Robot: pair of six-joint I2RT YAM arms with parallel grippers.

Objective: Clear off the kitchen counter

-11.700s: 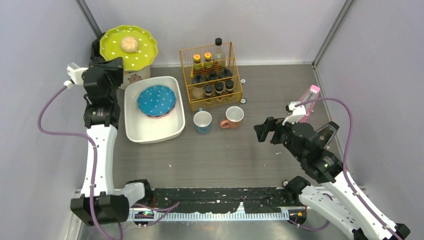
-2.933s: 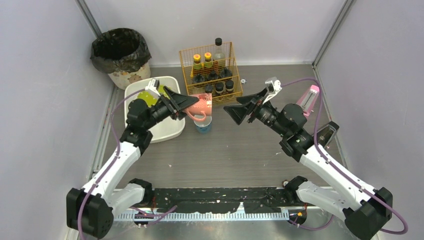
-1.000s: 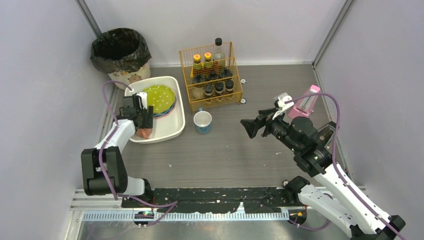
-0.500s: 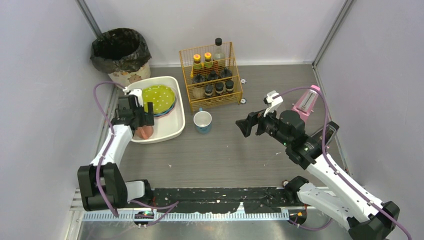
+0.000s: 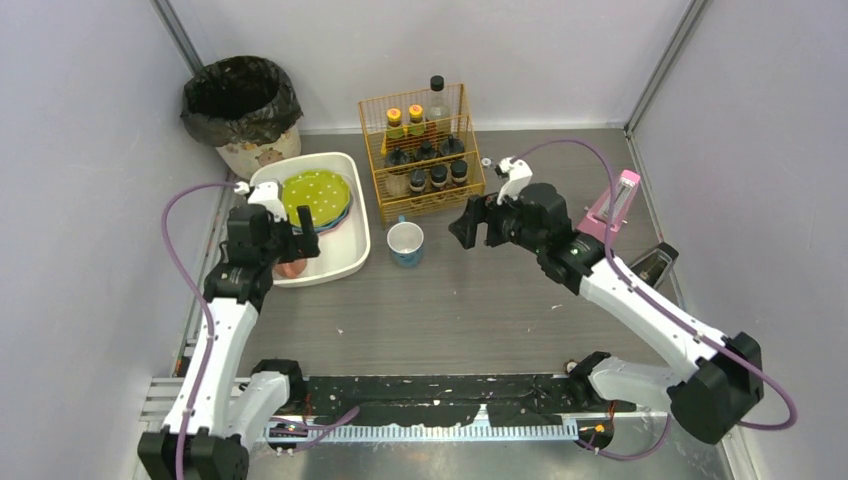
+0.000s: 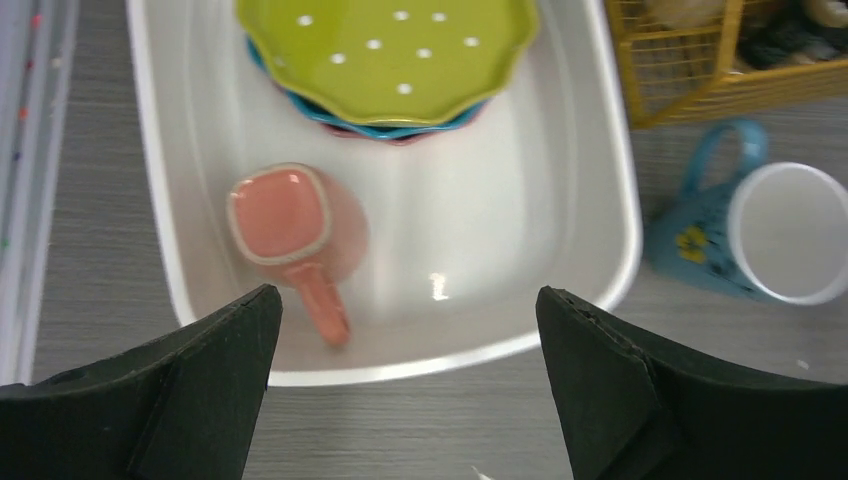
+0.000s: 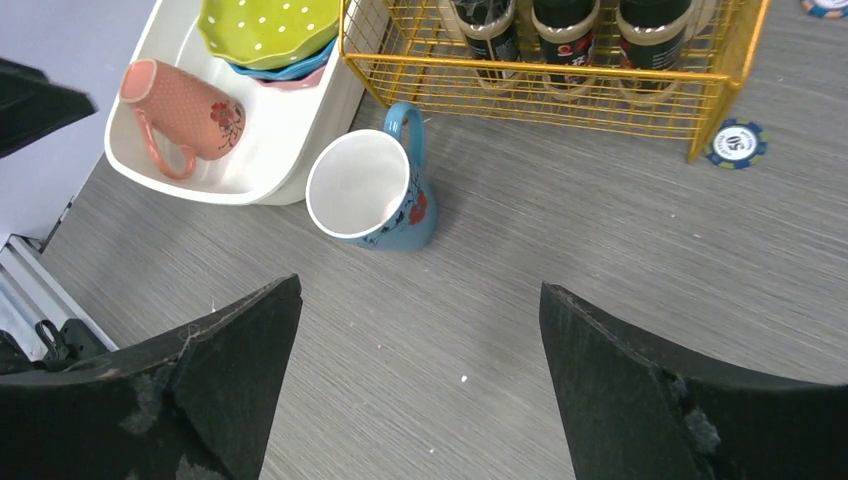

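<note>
A: Are we holding anything?
B: No. Our left gripper [image 6: 407,300] gapes over the pink ceramic mug [image 6: 295,225] in the white rectangular tub [image 6: 152,200]; our right gripper [image 7: 420,290] gapes to the right of the blue ceramic mug [image 7: 370,190] on the grey wood-grain kitchen counter [image 5: 450,310].

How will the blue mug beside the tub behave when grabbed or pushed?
The blue mug looks like glazed ceramic: probably rigid, slick, breakable. It stands upright on the kitchen counter, so a low push would likely slide it, a high one tip it. Seemingly empty, so light.
</note>
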